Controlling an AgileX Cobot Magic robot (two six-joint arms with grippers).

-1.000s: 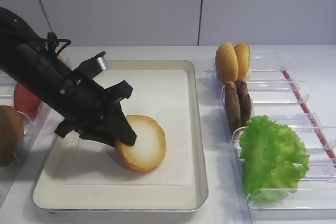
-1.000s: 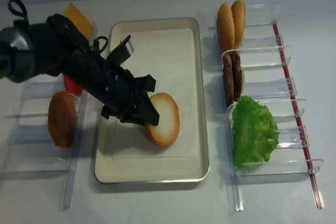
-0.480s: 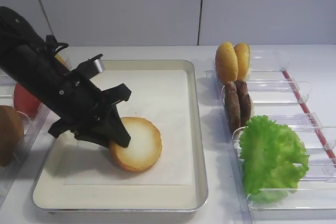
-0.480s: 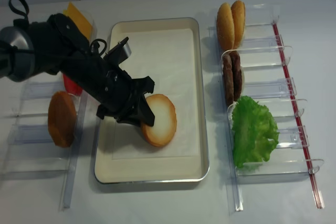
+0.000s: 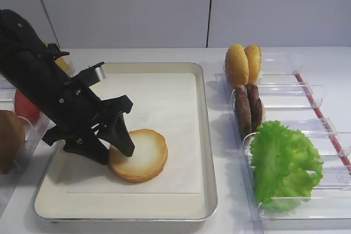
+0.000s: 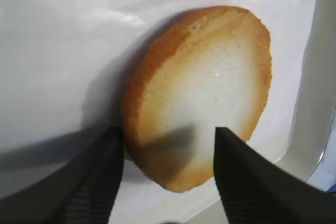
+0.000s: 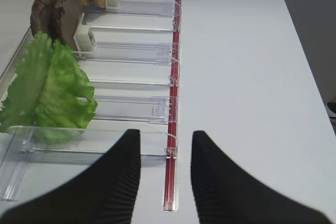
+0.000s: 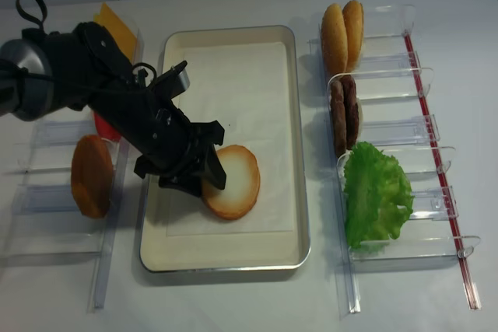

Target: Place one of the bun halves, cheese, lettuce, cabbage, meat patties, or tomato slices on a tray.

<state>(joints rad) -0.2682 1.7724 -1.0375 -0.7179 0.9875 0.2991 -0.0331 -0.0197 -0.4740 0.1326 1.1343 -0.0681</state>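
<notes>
Golden-brown around the rim and pale on the cut face, the bun half (image 5: 138, 155) is lying flat on the white paper liner of the cream tray (image 5: 207, 152), toward the near part of it, cut side up. The left gripper (image 5: 109, 146) is right at the bun's left edge, and in the left wrist view the two black fingers (image 6: 247, 182) sit spread to either side of the bun's rim, one of them over the pale face, so the jaws are parted and not clamping it. One finger looks like it's just beside the crust, though I can't say for sure if it touches.

Off to the right of the tray there's a row of clear plastic bins (image 5: 307, 94): two small orange-golden domed buns (image 5: 243, 64) standing on edge at the far end, then the two dark meat patties (image 5: 248, 108) also on edge, then the big frilly lettuce (image 5: 284, 160) leaf nearest the camera. On the left side, behind the arm, you can see the yellow cheese (image 8: 115, 27), a bit of red tomato slice (image 5: 24, 105), and a darker brown bun (image 8: 92, 176).

The right gripper (image 7: 165, 169) hangs over the white table near the lettuce bin, fingers apart, holding nothing.
</notes>
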